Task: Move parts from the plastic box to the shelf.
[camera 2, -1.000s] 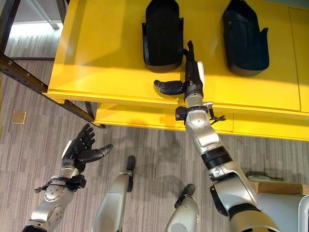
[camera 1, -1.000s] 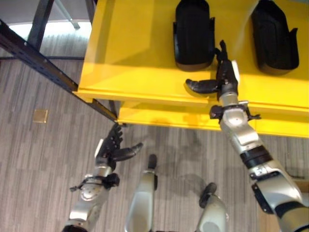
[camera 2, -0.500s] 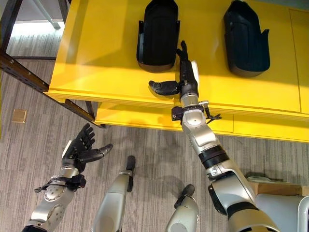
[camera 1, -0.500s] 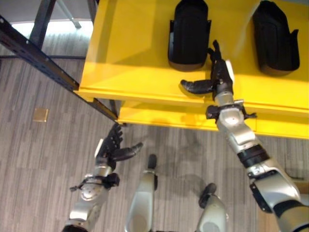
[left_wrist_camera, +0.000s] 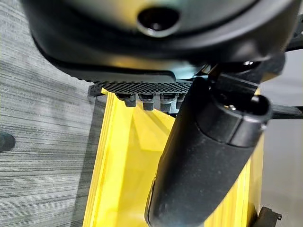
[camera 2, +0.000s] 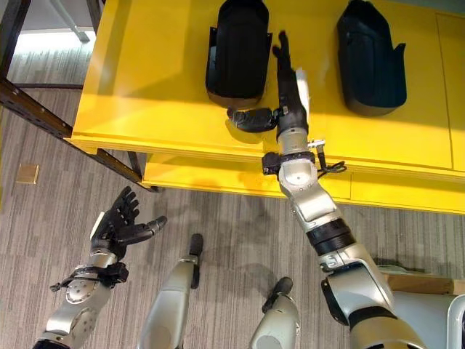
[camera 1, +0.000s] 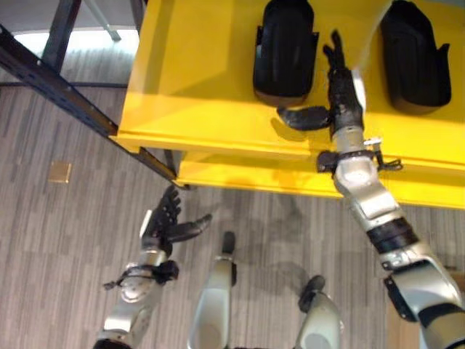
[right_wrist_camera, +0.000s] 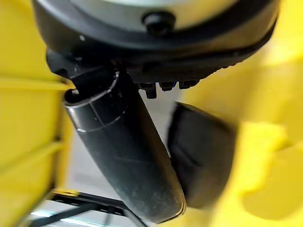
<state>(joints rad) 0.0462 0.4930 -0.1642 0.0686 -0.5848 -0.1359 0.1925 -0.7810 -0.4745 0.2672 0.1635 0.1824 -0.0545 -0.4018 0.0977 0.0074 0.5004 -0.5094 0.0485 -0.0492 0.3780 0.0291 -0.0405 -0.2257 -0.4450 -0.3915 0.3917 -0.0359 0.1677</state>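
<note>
Yellow shelf (camera 2: 145, 80) carries two black parts (camera 2: 236, 51); my right hand (camera 2: 287, 91), fingers straight and empty, is rising beside the left one. I'd lift away without nudging it. Left hand (camera 2: 116, 225) hangs open

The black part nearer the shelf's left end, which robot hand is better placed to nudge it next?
Probably the right robot hand: it is open over the shelf, fingers alongside that part, thumb by its near end. The left robot hand hangs open over the floor, below the shelf.
</note>
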